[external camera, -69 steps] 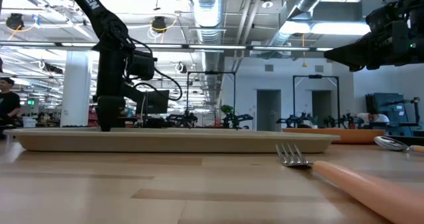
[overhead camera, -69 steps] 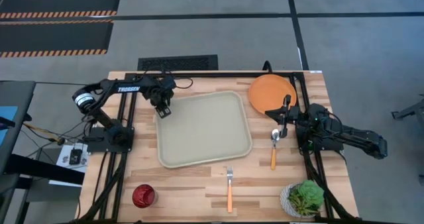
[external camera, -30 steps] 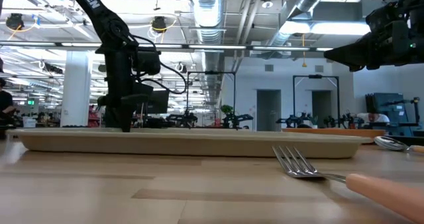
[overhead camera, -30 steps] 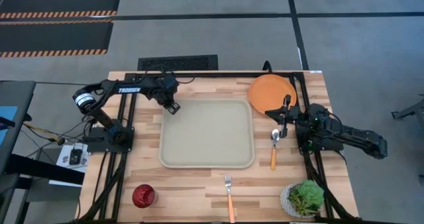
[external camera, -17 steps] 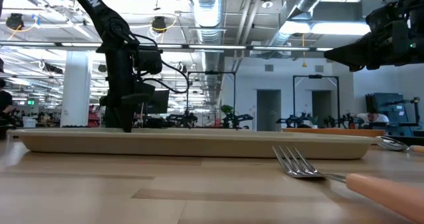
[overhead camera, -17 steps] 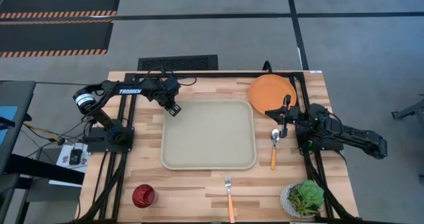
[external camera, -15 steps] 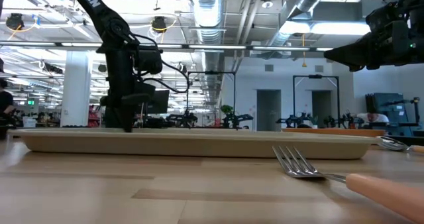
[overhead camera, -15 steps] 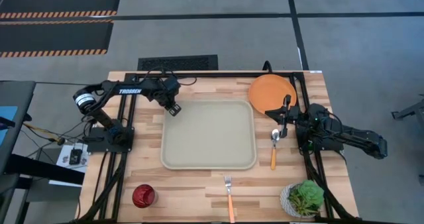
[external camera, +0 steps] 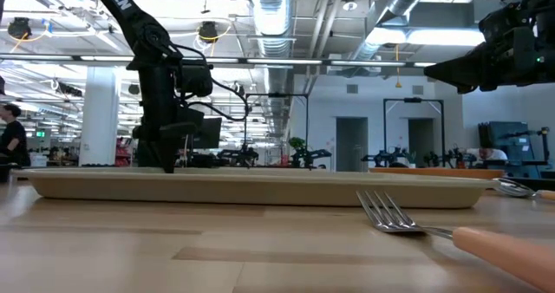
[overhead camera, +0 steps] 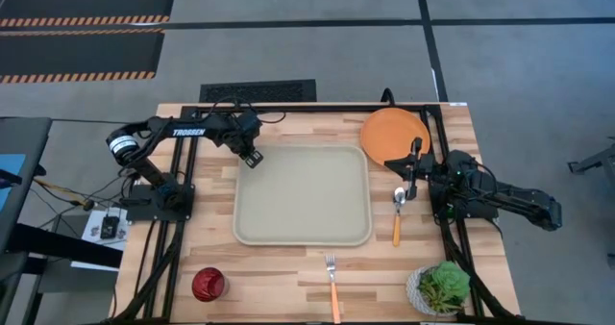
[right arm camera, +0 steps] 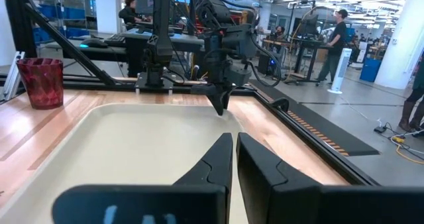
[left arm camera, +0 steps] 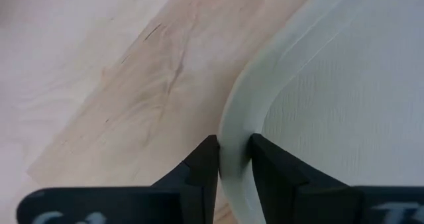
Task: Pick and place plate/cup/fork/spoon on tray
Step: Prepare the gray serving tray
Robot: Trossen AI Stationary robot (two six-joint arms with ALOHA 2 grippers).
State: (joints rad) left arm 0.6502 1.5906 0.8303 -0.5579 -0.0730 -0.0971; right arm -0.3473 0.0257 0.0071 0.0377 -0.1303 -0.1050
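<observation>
The pale grey-green tray point(overhead camera: 303, 195) lies flat on the wooden table. My left gripper point(overhead camera: 252, 159) is shut on its far-left corner; it also shows in the low view point(external camera: 169, 163). The orange plate point(overhead camera: 394, 133) lies at the far right. The spoon point(overhead camera: 398, 210) lies just right of the tray, the fork point(overhead camera: 332, 282) by the near edge, and the dark-red cup point(overhead camera: 208, 284) at the near left. My right gripper point(overhead camera: 410, 174) is shut and empty above the spoon's bowl, pointing toward the tray. My left gripper pinches the tray's raised rim at its rounded far-left corner point(left arm camera: 233, 148), one finger point(left arm camera: 205, 161) outside the rim and one inside. The fingers come from above, pointing down. The tray lies flat on the table.
A white pot with a green plant point(overhead camera: 442, 287) stands at the near right corner. Black arm frames run along the table's left and right sides. Bare wood shows between the tray and the near edge, around the fork. People stand in the room beyond the table.
My left gripper, shut on the tray's corner, has drawn the tray a little toward the table's right edge and then kept still. The tray, skewed earlier, now lies square to the table.
</observation>
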